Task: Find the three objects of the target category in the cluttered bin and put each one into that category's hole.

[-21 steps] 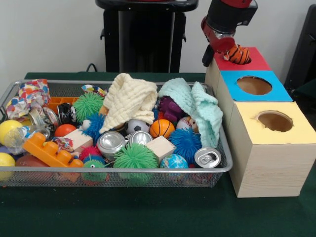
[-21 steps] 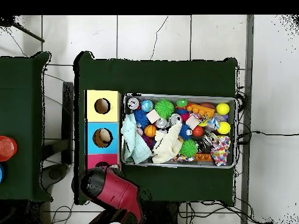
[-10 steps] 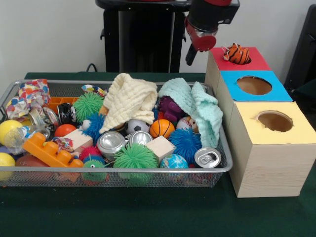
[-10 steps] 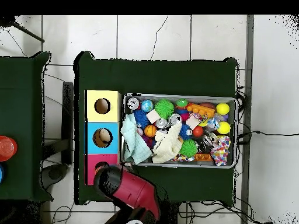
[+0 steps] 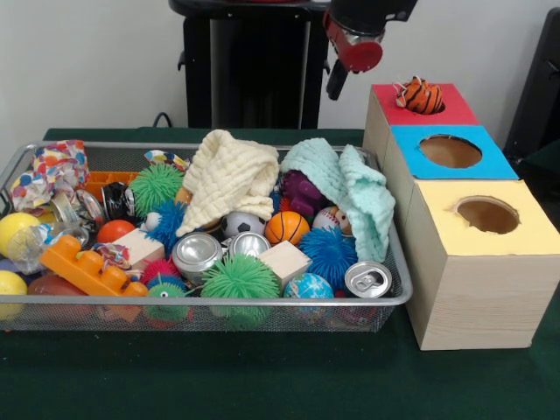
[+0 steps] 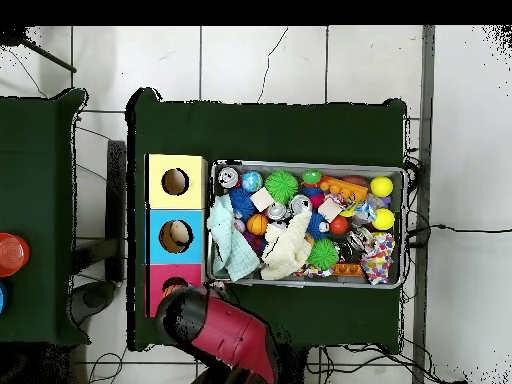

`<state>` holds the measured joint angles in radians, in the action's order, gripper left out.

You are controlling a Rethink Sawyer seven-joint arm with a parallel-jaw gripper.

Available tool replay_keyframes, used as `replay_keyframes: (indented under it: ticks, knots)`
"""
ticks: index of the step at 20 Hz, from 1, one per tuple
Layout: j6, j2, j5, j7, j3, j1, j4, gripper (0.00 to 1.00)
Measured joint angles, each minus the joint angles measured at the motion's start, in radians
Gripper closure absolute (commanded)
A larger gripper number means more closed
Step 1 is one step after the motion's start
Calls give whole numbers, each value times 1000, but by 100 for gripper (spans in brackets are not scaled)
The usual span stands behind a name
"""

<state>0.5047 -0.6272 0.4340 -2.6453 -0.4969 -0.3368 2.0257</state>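
- Bin (image 5: 395,262) sits left, crammed: yellow cloth (image 5: 229,178), mint cloth (image 5: 350,188), balls, cans.
- Gripper (image 5: 337,83) hangs high above the bin's far right corner (spread or pinched, I cannot tell).
- Tiger toy (image 5: 419,95) sits in the red box (image 5: 455,107) hole, half sticking out.
- Blue box (image 5: 490,162) and yellow box (image 5: 534,232) stand nearer.

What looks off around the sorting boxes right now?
The tiger toy sits in the red box's hole, poking above the top instead of dropping through. The gripper hangs apart from it, up and toward the bin.
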Motion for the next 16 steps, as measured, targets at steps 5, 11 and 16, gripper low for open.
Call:
replay_keyframes:
  ticks: [5,11,16]
  knots:
    - [59,-29,0,0,-13,-42,0,100]
    - [125,-53,0,0,-18,-66,0,100]
    - [157,-61,0,0,-21,-82,-2,100]
